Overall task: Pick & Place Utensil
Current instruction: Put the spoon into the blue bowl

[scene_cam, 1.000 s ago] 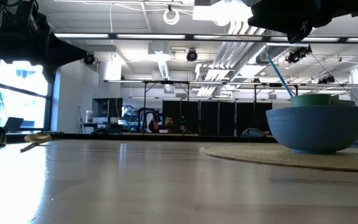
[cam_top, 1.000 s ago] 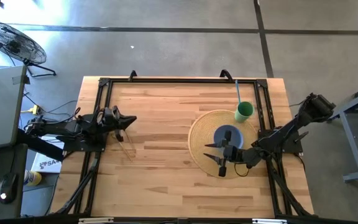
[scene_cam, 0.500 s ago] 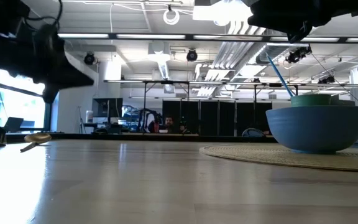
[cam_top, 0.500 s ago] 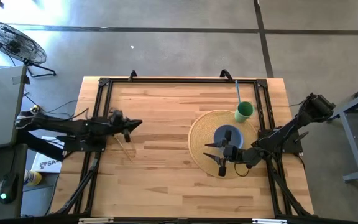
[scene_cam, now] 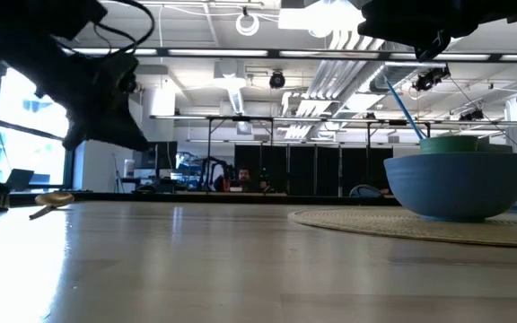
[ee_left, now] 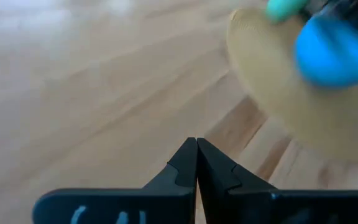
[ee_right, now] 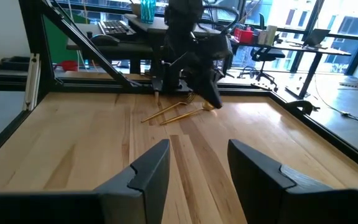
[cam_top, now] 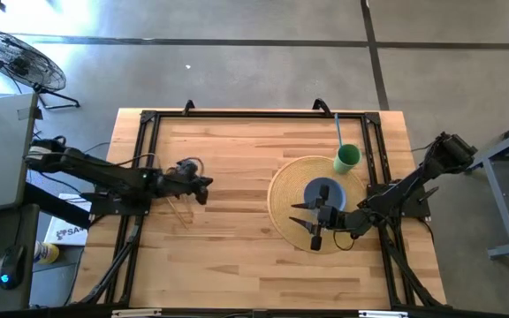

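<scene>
The right wrist view shows gold utensils [ee_right: 178, 114] lying just behind the clenched, empty left tool [ee_right: 215, 99]; right tool [ee_right: 197, 163] gapes empty.

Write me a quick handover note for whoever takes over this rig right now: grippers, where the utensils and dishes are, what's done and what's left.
Left gripper: shut, empty, raised over the table's left half, near the utensils.
Right gripper: open, empty, over the woven mat's near edge.
Utensils: thin golden pieces lying on the wood at the left, not touched.
Blue bowl: on the mat. Green cup with a blue straw: at the mat's far edge.
Done: nothing picked yet.
Left: grasp a utensil and place it; the target is probably the bowl or mat.
</scene>
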